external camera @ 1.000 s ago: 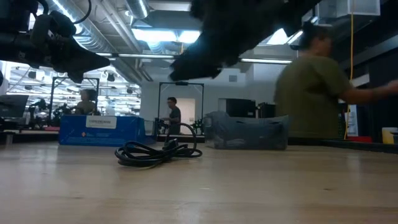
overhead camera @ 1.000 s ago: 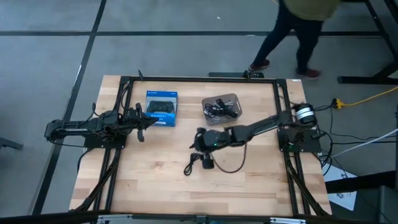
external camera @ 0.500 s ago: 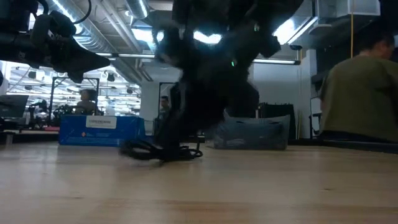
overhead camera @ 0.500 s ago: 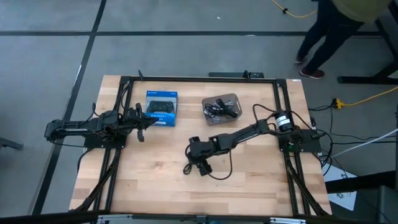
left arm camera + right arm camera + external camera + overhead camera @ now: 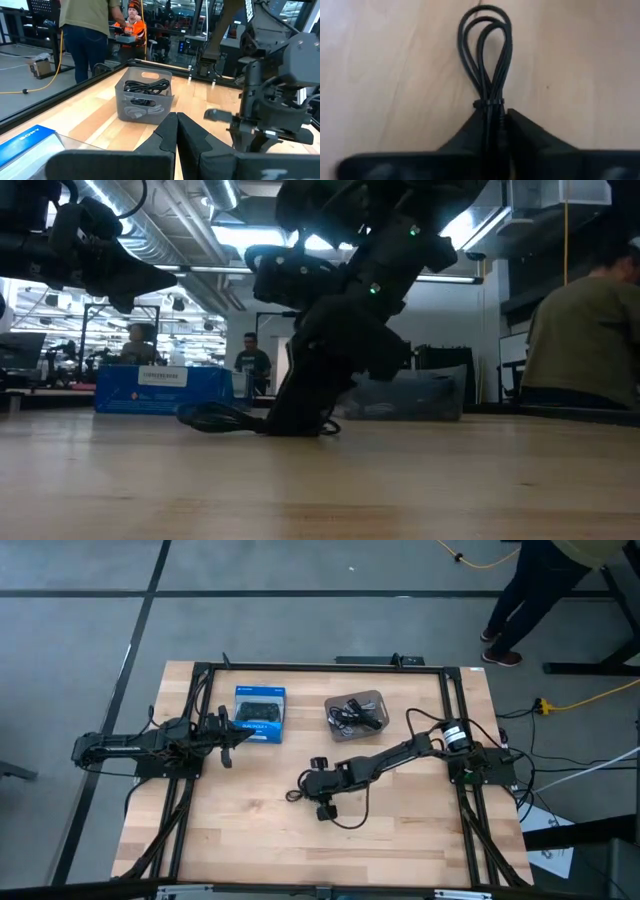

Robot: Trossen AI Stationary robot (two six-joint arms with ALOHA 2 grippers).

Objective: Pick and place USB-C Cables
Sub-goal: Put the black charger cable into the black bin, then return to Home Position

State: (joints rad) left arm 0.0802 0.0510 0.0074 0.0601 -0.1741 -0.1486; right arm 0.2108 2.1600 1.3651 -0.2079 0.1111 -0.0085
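A black coiled USB-C cable (image 5: 487, 55) lies on the wood near the table's middle (image 5: 294, 796), and my right gripper (image 5: 312, 786) is down at the table (image 5: 300, 418), shut on it. More cables, black and light ones, sit in the grey bin (image 5: 357, 711) toward the far edge. My left gripper (image 5: 228, 736) hovers shut at the table's left, next to the blue box (image 5: 260, 712), with nothing in it (image 5: 176, 131). My right gripper pinches the black bundle between its two fingers (image 5: 470, 132), just behind the small tie (image 5: 489, 103) that binds the strands. The fingers slant down from above and lie along the bundle. The looped end (image 5: 486, 25) sticks out ahead of them and rests on the table (image 5: 212, 418).
The blue box (image 5: 25, 142) and the grey bin (image 5: 145, 97) stand along the far side. Black frame rails (image 5: 200, 700) run along the table's left and right edges. A person (image 5: 530, 585) walks on the floor beyond the far right corner; other people show in the room behind.
My right gripper has dropped from above the table down onto the black cable, going a little toward the left and near edges, and has shut on the bundle. The cable stays on the table. The person beyond the far edge has walked to the right.
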